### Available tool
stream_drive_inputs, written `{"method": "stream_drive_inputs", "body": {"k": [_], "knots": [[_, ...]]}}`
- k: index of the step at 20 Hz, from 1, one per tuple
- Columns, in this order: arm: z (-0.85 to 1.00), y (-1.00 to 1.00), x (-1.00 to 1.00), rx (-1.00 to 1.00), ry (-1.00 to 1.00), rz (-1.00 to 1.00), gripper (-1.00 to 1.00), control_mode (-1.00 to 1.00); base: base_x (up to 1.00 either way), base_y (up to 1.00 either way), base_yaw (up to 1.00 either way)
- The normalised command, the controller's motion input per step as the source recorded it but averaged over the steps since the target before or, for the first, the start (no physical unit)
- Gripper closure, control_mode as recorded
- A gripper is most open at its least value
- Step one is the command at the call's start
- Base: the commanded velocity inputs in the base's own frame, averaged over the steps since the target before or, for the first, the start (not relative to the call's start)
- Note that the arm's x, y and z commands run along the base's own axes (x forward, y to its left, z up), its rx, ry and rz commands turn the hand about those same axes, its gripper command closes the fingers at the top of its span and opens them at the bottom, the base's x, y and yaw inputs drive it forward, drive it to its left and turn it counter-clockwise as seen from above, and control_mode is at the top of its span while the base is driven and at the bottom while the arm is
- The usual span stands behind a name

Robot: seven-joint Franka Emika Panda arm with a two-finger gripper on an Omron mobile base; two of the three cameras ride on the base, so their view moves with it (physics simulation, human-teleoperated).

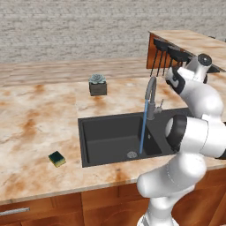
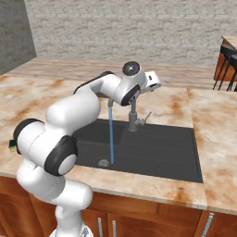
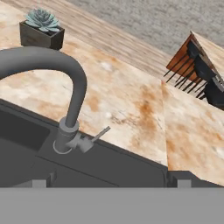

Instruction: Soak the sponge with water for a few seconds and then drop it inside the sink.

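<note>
The sponge (image 1: 57, 159), green on top and yellow below, lies on the marble counter left of the sink (image 1: 101, 137), near the front edge. A sliver of the sponge (image 2: 10, 145) peeks out behind my arm. Water (image 1: 142, 128) falls in a thin blue stream from the curved grey faucet (image 1: 151, 95) toward the drain (image 1: 131, 154). My gripper (image 3: 111, 183) hangs above the sink's right side, close to the faucet (image 3: 72, 100) and far from the sponge. Its fingertips (image 3: 39, 183) stand wide apart, open, with nothing between them. The hand (image 2: 150, 83) sits just right of the spout.
A dark square pot with a succulent (image 1: 97, 85) stands behind the sink's left corner. Black bar stools (image 1: 167, 53) and a raised counter (image 1: 194, 42) stand at the back right. Bare counter stretches left of the sink. My own arm (image 1: 194, 132) covers the sink's right end.
</note>
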Motion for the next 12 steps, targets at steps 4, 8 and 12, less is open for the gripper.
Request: {"method": "stream_drive_inputs", "body": {"k": [4, 8, 12], "knots": [[0.50, 0.00, -0.49, 0.00, 0.00, 0.00, -1.00, -1.00, 0.00, 0.00, 0.00], [0.29, 0.00, -0.48, 0.00, 0.00, 0.00, -1.00, -1.00, 0.00, 0.00, 0.00], [0.14, 0.00, -0.49, 0.00, 0.03, -0.07, -1.00, -1.00, 0.00, 0.00, 0.00]]}}
